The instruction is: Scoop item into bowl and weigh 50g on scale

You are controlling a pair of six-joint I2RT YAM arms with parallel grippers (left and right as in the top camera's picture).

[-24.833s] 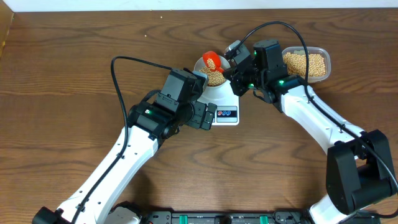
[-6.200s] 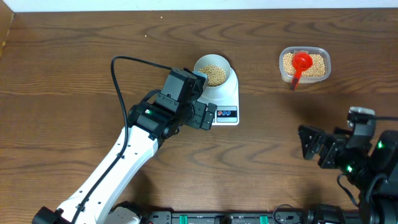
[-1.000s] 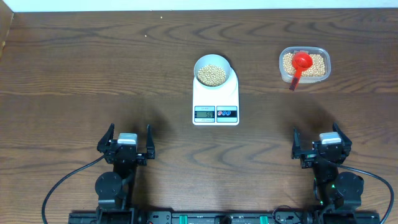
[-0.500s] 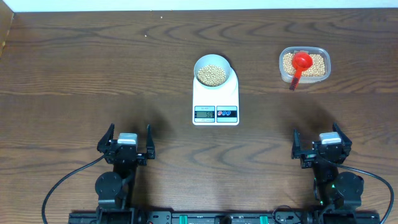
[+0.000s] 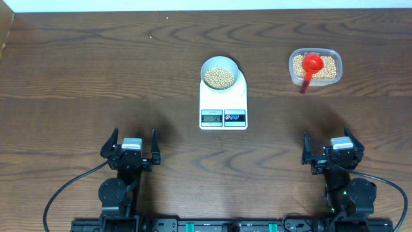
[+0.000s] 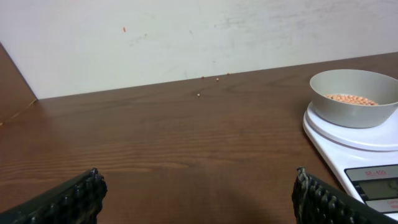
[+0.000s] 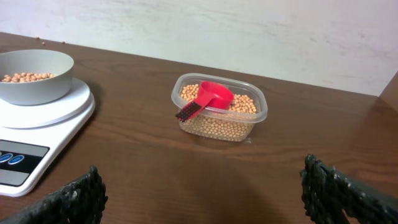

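Overhead, the bowl (image 5: 239,66) of beans (image 5: 219,78) is sitting on the scale (image 5: 223,101), centred toward the far edge of the table (image 5: 77,77). The left gripper (image 5: 134,140) and right gripper (image 5: 329,142) are waiting spread and empty at the near edge; the scoop (image 5: 311,66), handle pointing nearward, is lying nearer the right.

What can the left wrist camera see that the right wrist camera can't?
Only the left wrist view shows the left end effector and the small grey display of the flat white rectangular scale. Only the right wrist view shows the right end effector, the clear plastic tub, the red plastic scoop resting in it, and the scale's round buttons. Both show the small round pale bowl of tan-yellow beans sitting on the scale, on the brown wooden table.
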